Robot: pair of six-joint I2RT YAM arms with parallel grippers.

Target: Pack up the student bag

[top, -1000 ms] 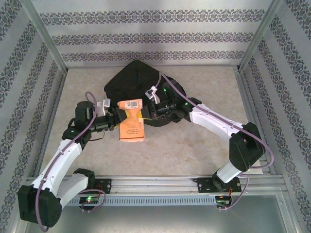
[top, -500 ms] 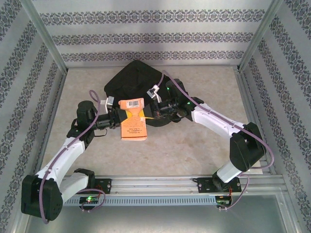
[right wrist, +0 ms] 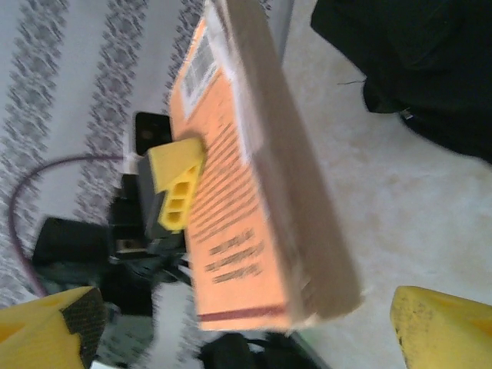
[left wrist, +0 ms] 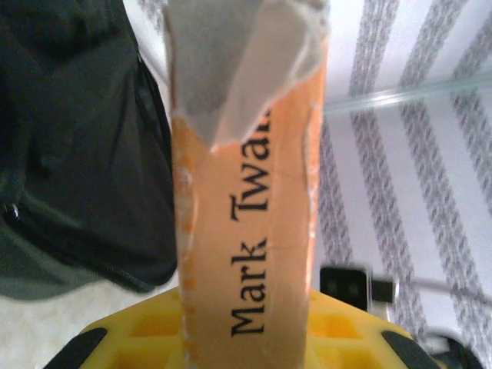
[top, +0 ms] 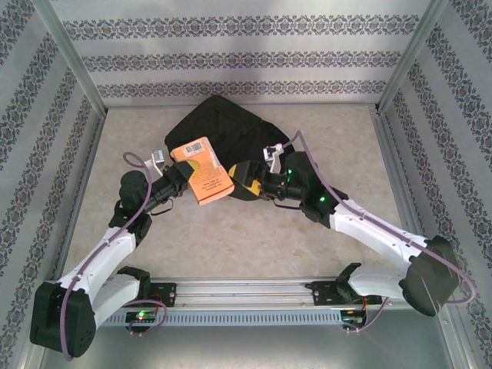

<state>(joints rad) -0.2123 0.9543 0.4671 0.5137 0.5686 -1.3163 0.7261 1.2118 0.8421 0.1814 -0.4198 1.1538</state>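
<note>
I see a beige mottled table [top: 261,246]; walls [top: 231,46] with grey ornamental bands close its far, left and right edges; an aluminium rail [top: 254,290] lines its near edge.

Bright, even overhead light on the beige stone-patterned tabletop [top: 254,231]; shadows soft and faint. The large black soft fabric backpack [top: 223,127] swallows detail. Between the left jaws the orange paperback book [left wrist: 246,254] reads sharp, its torn top washed pale; between the right jaws it blurs.
</note>
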